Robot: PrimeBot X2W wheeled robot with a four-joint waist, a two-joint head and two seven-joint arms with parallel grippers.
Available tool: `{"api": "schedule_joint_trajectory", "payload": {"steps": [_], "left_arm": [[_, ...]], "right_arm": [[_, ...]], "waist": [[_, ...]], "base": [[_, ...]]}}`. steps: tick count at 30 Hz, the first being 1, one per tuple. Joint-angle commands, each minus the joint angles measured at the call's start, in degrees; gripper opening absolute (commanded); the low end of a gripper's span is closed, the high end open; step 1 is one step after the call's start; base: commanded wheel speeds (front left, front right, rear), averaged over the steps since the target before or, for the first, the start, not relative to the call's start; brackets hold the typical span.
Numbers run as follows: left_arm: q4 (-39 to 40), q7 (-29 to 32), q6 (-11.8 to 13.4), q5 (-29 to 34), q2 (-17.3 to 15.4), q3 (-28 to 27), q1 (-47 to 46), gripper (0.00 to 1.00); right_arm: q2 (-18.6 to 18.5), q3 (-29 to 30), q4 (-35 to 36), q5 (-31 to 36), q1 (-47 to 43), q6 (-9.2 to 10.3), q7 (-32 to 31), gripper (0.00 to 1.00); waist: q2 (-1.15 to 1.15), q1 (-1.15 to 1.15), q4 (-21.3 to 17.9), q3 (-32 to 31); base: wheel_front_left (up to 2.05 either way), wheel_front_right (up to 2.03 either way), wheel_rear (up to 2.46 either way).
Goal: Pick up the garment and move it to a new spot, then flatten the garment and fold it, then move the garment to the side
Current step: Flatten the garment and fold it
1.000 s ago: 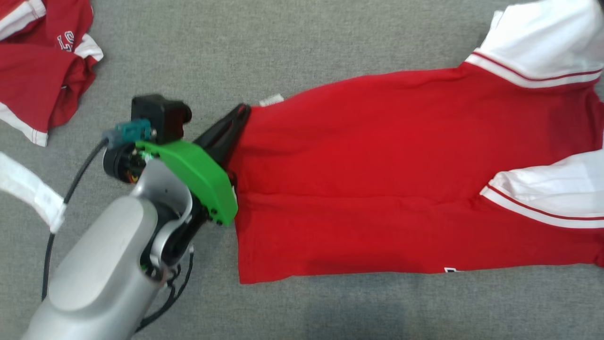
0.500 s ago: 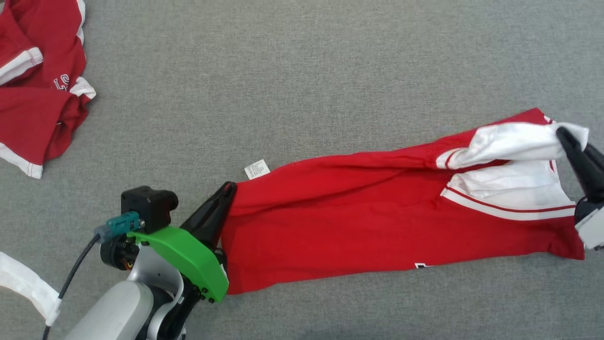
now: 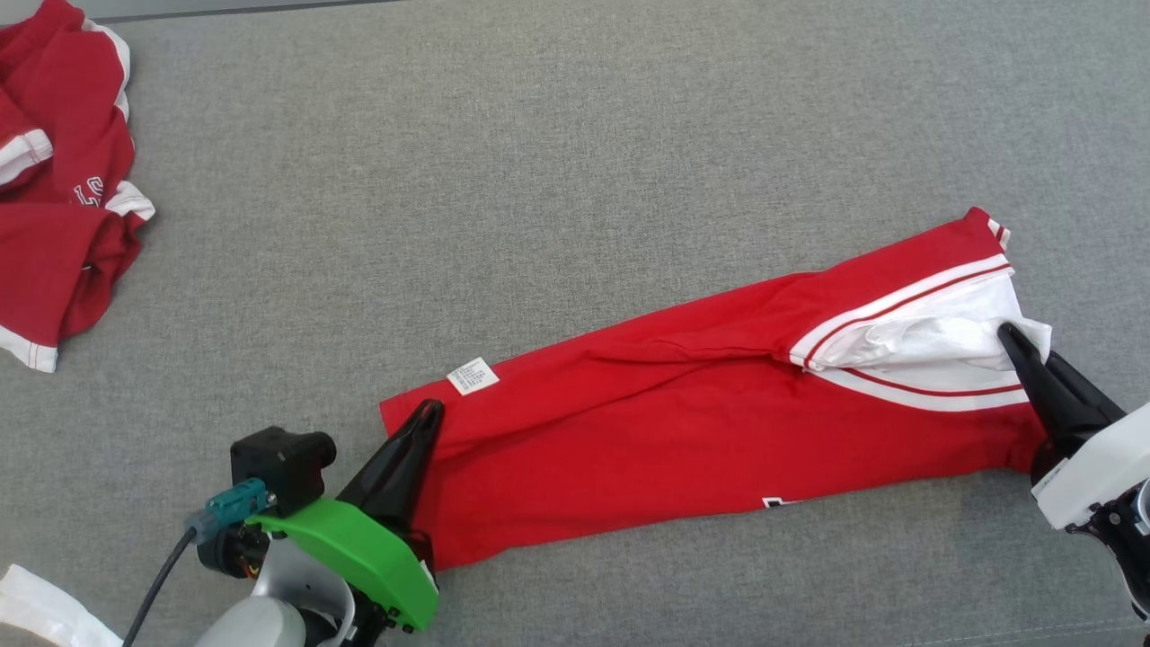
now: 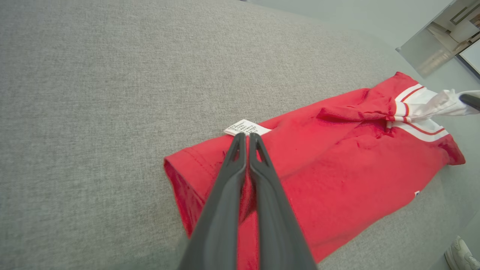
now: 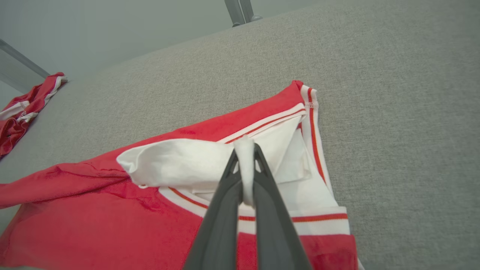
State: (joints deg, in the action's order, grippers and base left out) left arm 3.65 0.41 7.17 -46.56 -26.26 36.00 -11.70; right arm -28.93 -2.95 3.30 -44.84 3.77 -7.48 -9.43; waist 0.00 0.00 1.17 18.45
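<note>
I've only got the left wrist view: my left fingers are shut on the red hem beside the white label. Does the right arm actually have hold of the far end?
Observer: Yes. In the right wrist view the right gripper is shut on a fold of the white sleeve of the garment.
Operator: Anything else lying nearby that I can't see?
Observer: A second red and white garment lies crumpled at the far left of the head view, well apart from yours.
Operator: How does mine lie from above?
Observer: On a slant. In the head view the sleeve end sits higher in the picture than the hem end at the left gripper.
</note>
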Motion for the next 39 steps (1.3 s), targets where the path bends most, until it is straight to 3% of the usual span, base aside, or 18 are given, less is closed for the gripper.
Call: {"api": "schedule_joint_trajectory", "payload": {"steps": [1, 12, 14, 15, 16, 21, 24, 29, 31, 34, 39], "left_arm": [[-0.04, -0.56, 0.28, -0.09, -0.03, 0.1, 1.18, 0.0], [-1.0, -5.64, -1.34, -0.92, 0.7, -0.67, 3.96, 0.02], [-1.37, -5.79, -1.73, -0.82, 0.89, -0.14, 4.11, 0.36], [-1.58, -5.92, -2.18, -0.82, 1.06, 0.25, 4.32, 0.71], [-1.89, -6.17, -2.17, -0.69, 1.19, 0.44, 4.53, 1.0], [-5.8, -7.72, -2.33, 2.48, 0.63, 2.74, 6.09, 1.0], [-8.95, -9.08, -1.05, 3.92, 0.89, 4.03, 8.1, 1.0], [-9.73, -15.24, 5.26, 5.71, 4.27, -3.6, 10.25, 1.0], [-7.53, -15.68, 6.58, 9.58, 6.32, -8.46, 10.23, 1.0], [-4.61, -15.56, 6.02, 16.28, 10.33, -14.66, 12.11, 1.0], [-3.83, -15.6, 1.91, 24.59, 16.81, -21.02, 14.16, 1.0]], "right_arm": [[-0.28, -0.23, -0.37, -0.22, -0.78, -0.01, 0.06, 0.0], [-2.18, -0.59, -2.73, -1.05, -1.86, -0.01, 0.68, 0.0], [-2.63, -1.18, -3.27, -0.74, -2.29, -0.01, 0.22, 0.01], [-2.96, -1.83, -3.47, -0.14, -2.48, -0.01, 0.06, 0.42], [-3.07, -2.07, -3.99, 0.22, -2.53, -0.01, 0.0, 1.0], [-3.85, -2.83, -6.84, 3.43, -1.46, -0.01, -0.82, 1.0], [-4.13, -1.59, -7.21, 4.28, 0.34, -0.01, -1.03, 1.0], [-2.9, 0.48, -8.75, 6.73, 4.45, -0.01, -3.7, 1.0], [-3.01, 0.25, -10.67, 8.22, 6.35, 0.01, -5.85, 1.0], [-2.23, -1.01, -14.65, 9.45, 9.37, -0.01, -8.43, 1.0], [-1.61, -4.34, -22.19, 11.04, 13.1, 0.01, -11.48, 1.0]], "waist": [[0.0, 0.0, -0.02, -0.24], [0.0, 0.0, 0.07, -2.05], [0.0, 0.0, 0.09, -2.2], [0.0, 0.0, 0.06, -2.27], [0.0, 0.0, 0.01, -2.32], [0.0, 0.0, -0.32, -2.85], [0.0, 0.0, -0.72, -3.38], [0.0, 0.0, -0.5, -2.98], [0.0, 0.0, 0.3, -2.47], [0.0, 0.0, 1.64, -1.68], [0.0, 0.0, 3.63, -0.93]], "base": [[0.0, 0.0, 0.0], [0.0, 0.0, 0.0], [0.0, 0.0, 0.0], [0.0, 0.0, 0.0], [0.0, 0.0, 0.0], [0.0, 0.0, 0.0], [0.0, 0.0, 0.0], [0.0, 0.0, 0.0], [0.0, 0.0, 0.0], [0.0, 0.0, 0.0], [0.0, 0.0, 0.0]]}}
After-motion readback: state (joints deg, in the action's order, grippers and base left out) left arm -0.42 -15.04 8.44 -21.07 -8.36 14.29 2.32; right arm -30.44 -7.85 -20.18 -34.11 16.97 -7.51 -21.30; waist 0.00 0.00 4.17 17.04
